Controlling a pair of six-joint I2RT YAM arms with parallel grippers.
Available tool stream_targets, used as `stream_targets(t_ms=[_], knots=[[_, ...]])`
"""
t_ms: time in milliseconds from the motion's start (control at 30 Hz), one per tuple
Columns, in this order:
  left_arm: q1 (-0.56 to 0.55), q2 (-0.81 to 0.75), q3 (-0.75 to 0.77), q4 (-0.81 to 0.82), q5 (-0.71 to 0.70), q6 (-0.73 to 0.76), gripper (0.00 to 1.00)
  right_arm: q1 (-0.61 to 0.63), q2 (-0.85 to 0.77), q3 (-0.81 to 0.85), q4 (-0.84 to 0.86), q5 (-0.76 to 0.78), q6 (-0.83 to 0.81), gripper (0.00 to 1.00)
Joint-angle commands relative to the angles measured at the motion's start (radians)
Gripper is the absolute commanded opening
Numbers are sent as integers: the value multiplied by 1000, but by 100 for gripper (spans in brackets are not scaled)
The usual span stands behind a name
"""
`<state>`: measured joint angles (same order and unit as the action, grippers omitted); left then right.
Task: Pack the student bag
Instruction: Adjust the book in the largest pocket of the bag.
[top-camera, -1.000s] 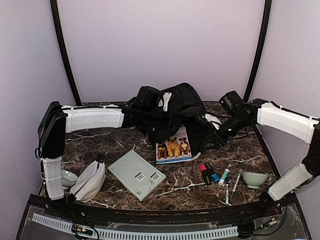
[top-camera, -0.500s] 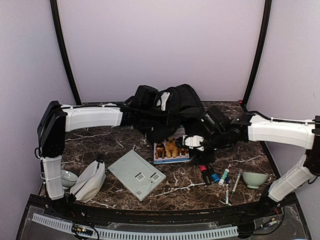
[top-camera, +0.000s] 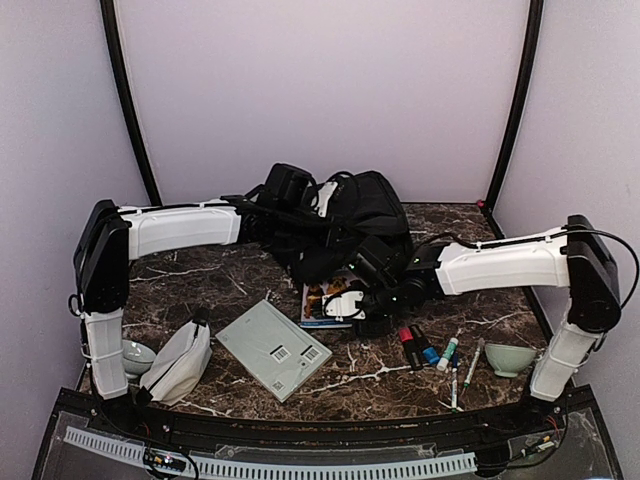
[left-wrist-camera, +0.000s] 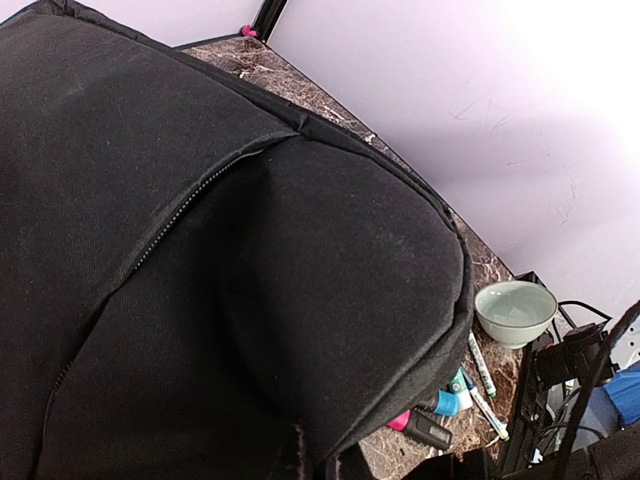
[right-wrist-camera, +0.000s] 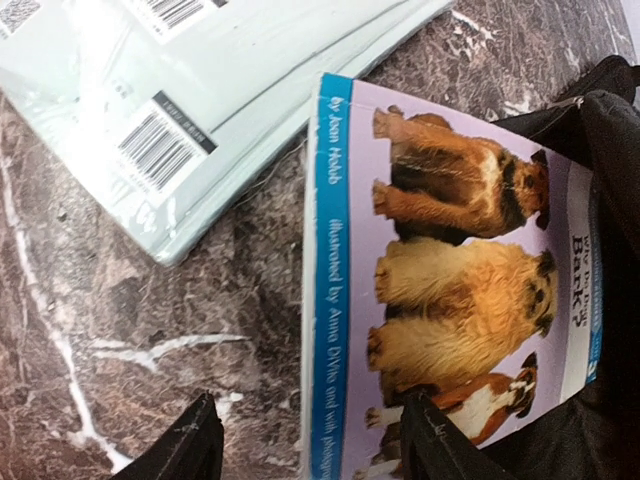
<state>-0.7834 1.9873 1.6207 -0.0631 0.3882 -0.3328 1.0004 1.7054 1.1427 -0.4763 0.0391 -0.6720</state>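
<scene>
Loading is apparently starting: the released right hand (right-wrist-camera: 310, 442) is straddling the spine of the dog picture book (right-wrist-camera: 450, 270), needing to close next, while the student bag (top-camera: 352, 212) is overlapping that book's far edge, the left hand (top-camera: 286, 188) clenched at its top.

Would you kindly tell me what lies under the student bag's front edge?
One end of the dog book slips beneath the student bag; how far, and anything else beneath, is hidden by fabric.
</scene>
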Motion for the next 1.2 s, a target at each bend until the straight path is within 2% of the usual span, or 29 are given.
stream_targets(t_ms=[0, 133, 400, 533, 733, 967, 1167], knots=[[-1, -47, 47, 3, 65, 16, 0, 5, 41, 58, 57, 69, -11, 58], [-1, -47, 48, -13, 78, 18, 0, 6, 68, 55, 67, 110, -34, 51], [-1, -47, 53, -27, 98, 21, 0, 6, 80, 68, 56, 122, -49, 49], [-1, -47, 52, -31, 101, 23, 0, 2, 98, 76, 81, 171, -33, 40], [-2, -47, 52, -39, 115, 26, 0, -55, 140, 90, 162, 269, -42, 33], [-1, -43, 54, -37, 133, 27, 0, -122, 218, 124, 287, 370, -70, 31], [-2, -35, 60, -34, 148, 24, 0, -141, 283, 153, 366, 397, -72, 31]])
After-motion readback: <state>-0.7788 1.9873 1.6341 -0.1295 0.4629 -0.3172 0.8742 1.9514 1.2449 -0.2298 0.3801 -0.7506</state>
